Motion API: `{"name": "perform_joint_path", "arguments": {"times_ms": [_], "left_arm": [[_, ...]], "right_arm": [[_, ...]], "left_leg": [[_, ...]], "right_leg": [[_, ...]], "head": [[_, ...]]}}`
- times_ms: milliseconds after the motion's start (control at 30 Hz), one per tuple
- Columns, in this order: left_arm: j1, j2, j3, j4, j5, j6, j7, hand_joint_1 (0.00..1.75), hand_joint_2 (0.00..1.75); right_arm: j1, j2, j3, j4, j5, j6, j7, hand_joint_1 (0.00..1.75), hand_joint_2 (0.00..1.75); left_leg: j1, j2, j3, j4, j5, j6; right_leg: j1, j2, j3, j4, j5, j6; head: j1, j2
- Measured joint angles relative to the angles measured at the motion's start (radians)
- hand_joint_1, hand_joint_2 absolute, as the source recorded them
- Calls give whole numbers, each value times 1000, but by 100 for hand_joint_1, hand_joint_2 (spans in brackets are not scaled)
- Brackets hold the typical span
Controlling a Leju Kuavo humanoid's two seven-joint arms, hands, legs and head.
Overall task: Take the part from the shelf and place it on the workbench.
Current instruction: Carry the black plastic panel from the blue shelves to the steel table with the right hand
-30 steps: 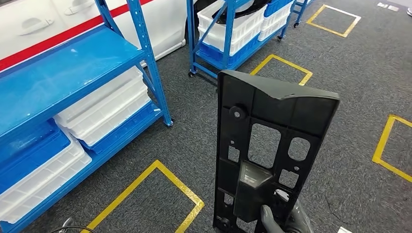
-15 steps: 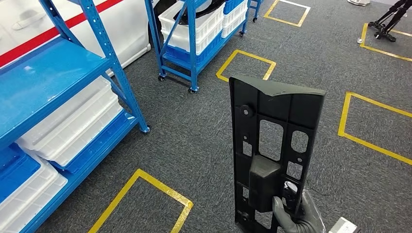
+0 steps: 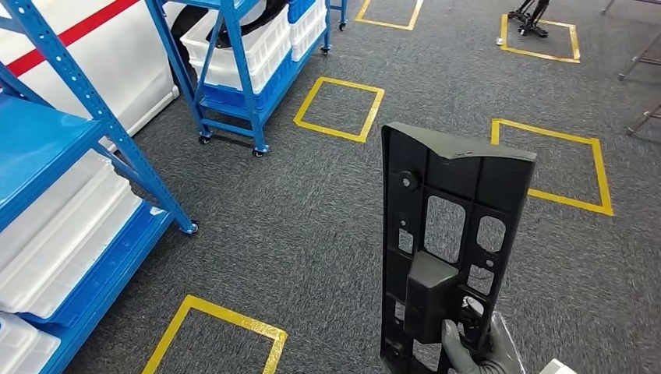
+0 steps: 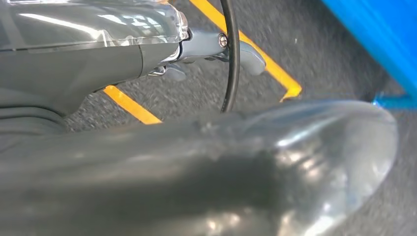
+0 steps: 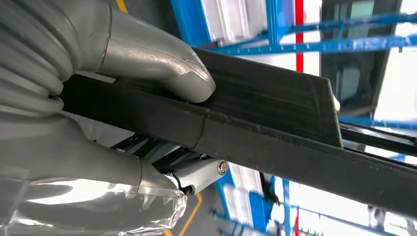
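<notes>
Dark grey carpet floor (image 3: 296, 226) underfoot, speckled and evenly lit. Yellow tape squares (image 3: 340, 107) marked across it, one near the middle, another (image 3: 552, 165) off to the right, a third (image 3: 218, 335) low in the foreground. Blue steel shelving (image 3: 93, 117) close on the left, white plastic bins (image 3: 54, 234) stacked on its lower tier. Further back, a blue wheeled rack (image 3: 234, 78) loaded with white crates (image 3: 249, 47). Behind it a white panel with a red stripe (image 3: 78, 31), possibly a vehicle side. Far right, thin dark stand legs (image 3: 530, 19) on the carpet.
</notes>
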Motion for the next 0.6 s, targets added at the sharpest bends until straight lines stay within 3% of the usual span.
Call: {"name": "perform_joint_path", "arguments": {"times_ms": [67, 100, 133, 200, 267, 300, 333, 367, 433, 500, 567, 600], "left_arm": [[8, 0, -20, -1, 2, 16, 10, 0, 0], [11, 0, -30, -2, 3, 26, 17, 0, 0], [14, 0, -40, -4, 4, 38, 26, 0, 0], [26, -1, -59, -6, 4, 62, 45, 0, 0], [39, -1, -74, -6, 3, 81, 61, 0, 0], [44, -1, -80, -6, 3, 87, 66, 0, 0], [47, -1, -86, -6, 3, 92, 69, 0, 0], [48, -1, -92, -6, 4, 95, 71, 0, 0], [50, -1, -102, -6, 4, 99, 72, 0, 0], [52, -1, -108, -6, 2, 97, 67, 0, 0], [51, -1, -109, -6, -5, 87, 61, 0, 0], [49, -1, -110, -7, -10, 83, 59, 0, 0]], "right_arm": [[4, 3, 1, -4, -1, -11, -3, 175, 175], [8, 4, 2, -6, -3, -17, -5, 175, 175], [11, 4, 3, -9, -5, -23, -7, 175, 175], [16, 5, 8, -13, -9, -32, -11, 175, 175], [19, 6, 14, -15, -11, -37, -13, 175, 175], [22, 6, 16, -15, -12, -38, -13, 175, 175], [25, 6, 17, -15, -13, -40, -14, 175, 175], [29, 6, 17, -16, -13, -41, -14, 175, 175], [32, 6, 19, -20, -13, -44, -16, 175, 175], [33, 6, 23, -25, -14, -48, -20, 175, 175], [35, 6, 26, -30, -15, -52, -23, 175, 175], [36, 6, 27, -32, -15, -53, -24, 175, 175]], "left_leg": [[-2, 15, 1, -5, 1, 10], [-2, 28, 3, -10, 6, 17], [-1, 40, 5, -17, 11, 25], [-1, 69, 6, -25, 18, 36], [-4, 98, 2, -25, 17, 39], [-5, 112, 1, -25, 16, 38], [-6, 126, 0, -24, 15, 37], [-6, 139, 1, -23, 12, 34], [-8, 161, 6, -19, 5, 26], [-11, 178, 14, -16, -3, 13], [-11, 198, 25, -17, -8, 2], [-9, 197, 28, -15, -13, -4]], "right_leg": [[-3, 19, -7, -1, 5, 15], [-4, 9, -11, 5, 2, 19], [-3, -15, -21, 23, -12, 22], [-3, -79, -66, 118, -73, 27], [-5, -105, -123, 240, -135, 34], [-7, -109, -136, 271, -142, 36], [-8, -113, -129, 264, -129, 38], [-9, -121, -100, 218, -102, 39], [-8, -165, -16, 78, -48, 35], [-2, -194, 28, 3, -32, 27], [3, -177, 26, -4, -33, 18], [1, -165, 26, -8, -31, 12]], "head": [[0, 0], [0, 0], [1, 0], [3, 0], [4, 0], [4, 0], [4, 0], [4, 0], [4, 0], [4, 0], [3, 0], [3, 0]]}}
